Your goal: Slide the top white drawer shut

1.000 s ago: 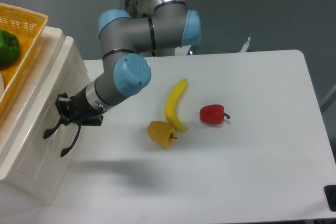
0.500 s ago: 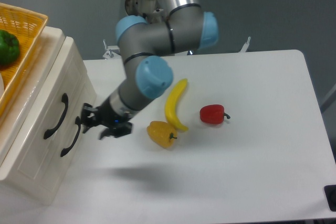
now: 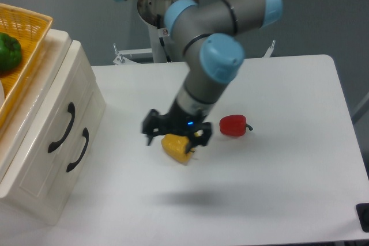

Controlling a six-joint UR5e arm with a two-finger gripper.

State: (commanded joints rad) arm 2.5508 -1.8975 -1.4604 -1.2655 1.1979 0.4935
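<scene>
The top white drawer (image 3: pixel 55 120) sits at the left edge of the bench (image 3: pixel 277 188), pushed in so its front is level with the lower drawer (image 3: pixel 69 159) under it. Each drawer front has one black curved handle.

The pincer (image 3: pixel 176 136) is well away from the drawers, over the middle of the bench. Its two dark fingers are spread wide, and nothing is held between them. It hangs right above the yellow pepper (image 3: pixel 177 147) (the pepper shows partly between the fingers, but I cannot tell if they touch it).

A red pepper (image 3: pixel 233 125) lies just to the right. The arm hides most of what is behind it.

A yellow basket (image 3: pixel 26 33) rests on top of the drawer box, with a green pepper (image 3: pixel 8 52) inside.
</scene>
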